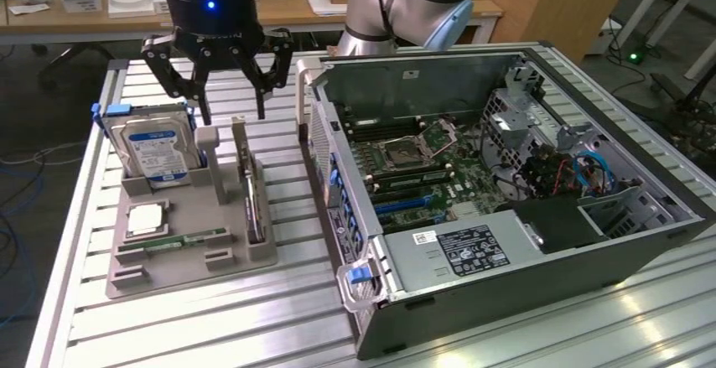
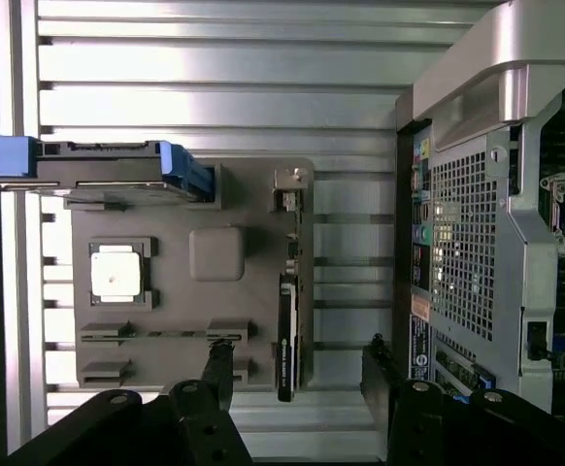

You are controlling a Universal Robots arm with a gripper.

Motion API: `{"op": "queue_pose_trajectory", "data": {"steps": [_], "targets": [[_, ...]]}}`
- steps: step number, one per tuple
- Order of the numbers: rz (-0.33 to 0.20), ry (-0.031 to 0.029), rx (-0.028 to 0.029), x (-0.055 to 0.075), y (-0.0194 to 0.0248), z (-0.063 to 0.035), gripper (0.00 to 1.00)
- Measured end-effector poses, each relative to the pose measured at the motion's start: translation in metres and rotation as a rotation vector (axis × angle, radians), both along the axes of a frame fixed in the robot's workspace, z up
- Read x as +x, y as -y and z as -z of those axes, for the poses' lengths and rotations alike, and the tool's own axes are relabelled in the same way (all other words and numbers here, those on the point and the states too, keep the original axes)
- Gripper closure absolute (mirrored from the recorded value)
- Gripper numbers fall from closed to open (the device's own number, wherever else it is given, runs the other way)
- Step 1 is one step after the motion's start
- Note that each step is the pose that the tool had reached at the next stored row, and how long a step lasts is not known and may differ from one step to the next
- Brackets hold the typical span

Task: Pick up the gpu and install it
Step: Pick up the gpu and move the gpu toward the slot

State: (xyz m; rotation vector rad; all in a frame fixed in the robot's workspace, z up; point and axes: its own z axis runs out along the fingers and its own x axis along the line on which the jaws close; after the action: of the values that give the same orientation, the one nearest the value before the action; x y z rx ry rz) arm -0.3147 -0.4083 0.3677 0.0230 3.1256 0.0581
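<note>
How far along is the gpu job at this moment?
Nothing looks done yet: the gpu stands on edge in the grey holder, untouched. In hand: the gripper hangs open above the holder, holding nothing. Left: both the pick-up and the fitting into the open computer case.

Gripper (image 1: 233, 116) (jaws wide) hovers above gpu (image 1: 256, 213).

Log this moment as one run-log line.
gripper: open, empty | where: above gpu | gpu: on edge in grey tray, untouched | computer case: side open
</note>
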Motion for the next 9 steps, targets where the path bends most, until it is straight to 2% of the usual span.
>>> {"op": "queue_pose_trajectory", "data": {"steps": [9], "targets": [[0.000, 0.0002, 0.0000, 0.0000, 0.0000, 0.0000, 0.35]]}}
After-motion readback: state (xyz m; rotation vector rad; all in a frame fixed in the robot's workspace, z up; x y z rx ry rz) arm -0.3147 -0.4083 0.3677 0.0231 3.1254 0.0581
